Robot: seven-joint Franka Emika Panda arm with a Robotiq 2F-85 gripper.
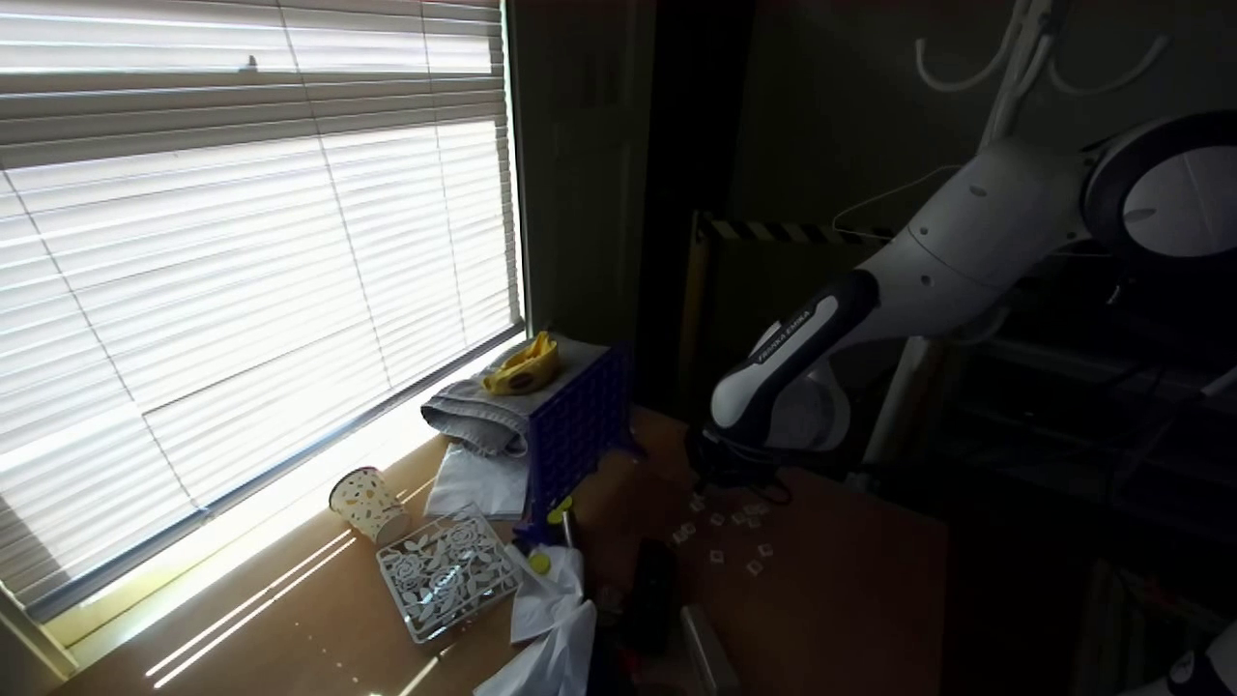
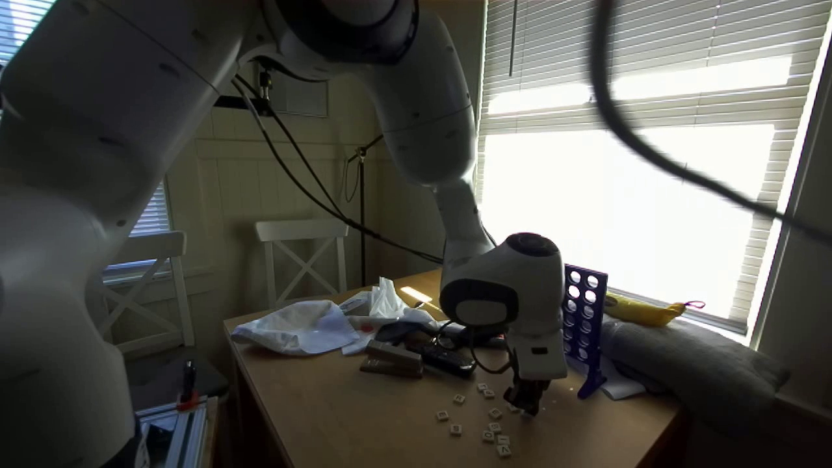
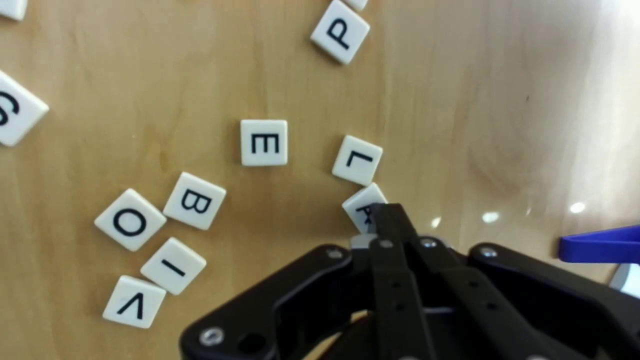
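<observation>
Letter tiles (image 3: 264, 143), white, square and black-printed, lie scattered near the clenched hand (image 3: 408, 225).

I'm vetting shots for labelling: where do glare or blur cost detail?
In both exterior views, daylight overexposes the white slatted window blinds; in an exterior view, a thick dark curved cable is blurred; in the wrist view, glare pales the light wooden tabletop at upper right, though square white letter tiles look sharp.
</observation>
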